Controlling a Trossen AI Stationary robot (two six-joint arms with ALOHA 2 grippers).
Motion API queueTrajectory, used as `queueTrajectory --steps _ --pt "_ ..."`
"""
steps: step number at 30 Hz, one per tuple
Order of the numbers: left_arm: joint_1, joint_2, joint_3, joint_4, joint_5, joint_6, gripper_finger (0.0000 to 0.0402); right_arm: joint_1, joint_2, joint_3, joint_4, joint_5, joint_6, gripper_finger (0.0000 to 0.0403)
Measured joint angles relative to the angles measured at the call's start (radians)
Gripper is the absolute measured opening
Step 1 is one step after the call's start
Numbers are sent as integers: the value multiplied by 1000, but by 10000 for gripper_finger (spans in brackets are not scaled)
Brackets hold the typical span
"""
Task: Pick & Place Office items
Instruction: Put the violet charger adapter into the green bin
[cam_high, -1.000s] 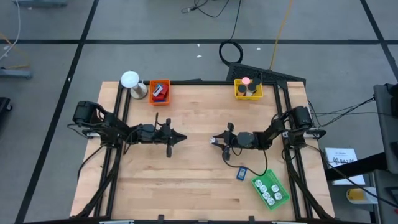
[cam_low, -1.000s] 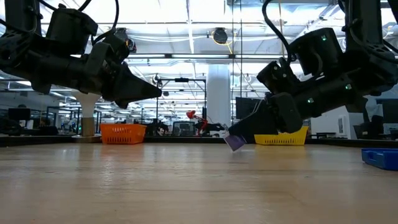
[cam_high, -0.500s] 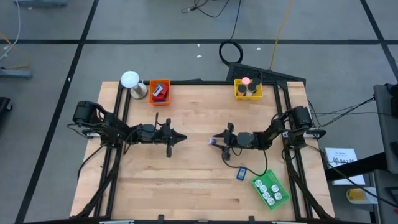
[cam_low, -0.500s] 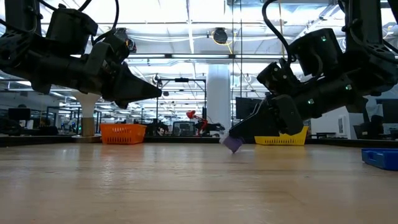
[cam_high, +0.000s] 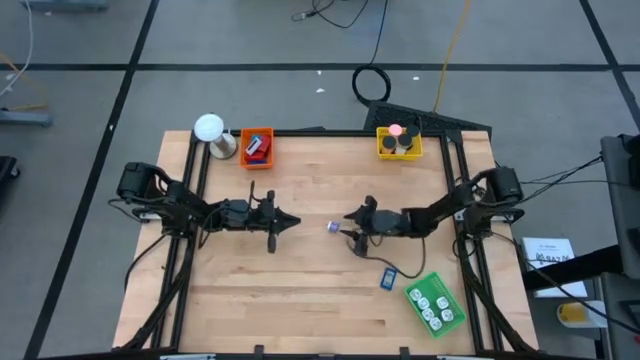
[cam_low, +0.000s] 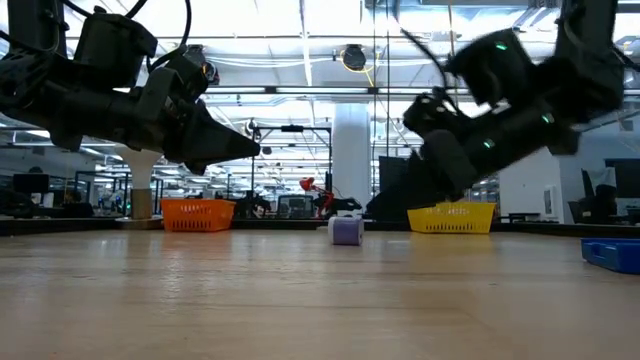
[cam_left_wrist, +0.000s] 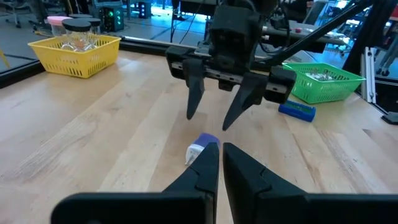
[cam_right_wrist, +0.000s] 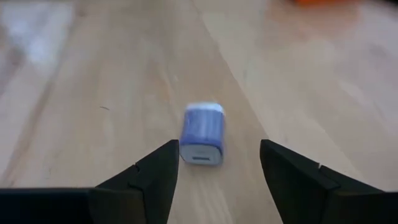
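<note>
A small purple charger (cam_high: 333, 227) lies on the wooden table near its middle, free of both grippers; it also shows in the low view (cam_low: 346, 231). My right gripper (cam_high: 349, 217) is open and hovers just right of it, above the table. In the right wrist view the charger (cam_right_wrist: 202, 142) sits just ahead of the spread fingers. My left gripper (cam_high: 291, 220) is shut and waits left of the charger, above the table. In the left wrist view, the charger (cam_left_wrist: 202, 148) shows just past its fingertips.
A blue rectangle (cam_high: 388, 279) lies on the table near the green tray (cam_high: 434, 305) at the near right. The yellow tray (cam_high: 399, 143), holding jars with pink and black lids, and the orange tray (cam_high: 257, 148) stand at the far edge, beside a white ball-topped object (cam_high: 211, 130).
My right gripper carried the purple charger a little toward the table's left, opened and let it go. The charger, held tilted off the table before, now lies on the wood just left of the fingers.
</note>
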Motion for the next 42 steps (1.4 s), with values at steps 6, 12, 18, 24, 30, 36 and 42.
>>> queueTrajectory --steps 6,12,18,24,30,36,42 --pt "0 0 1 0 0 1 26 15 -39 239 -516 -1 122 237" --pt "0 0 18 9 0 13 26 22 1 337 -630 -3 137 255" --pt "1 0 33 1 -1 -19 26 6 45 337 -654 -8 178 237" --pt "36 -1 58 -61 11 -256 26 6 78 340 -581 -26 123 186" --pt "84 0 112 -272 112 -431 27 5 77 342 -531 -3 48 103" --pt "90 0 163 -432 158 -467 82 9 76 342 -508 -2 -15 51" --pt "89 0 171 -475 202 -436 175 7 70 342 -511 -2 -76 102"
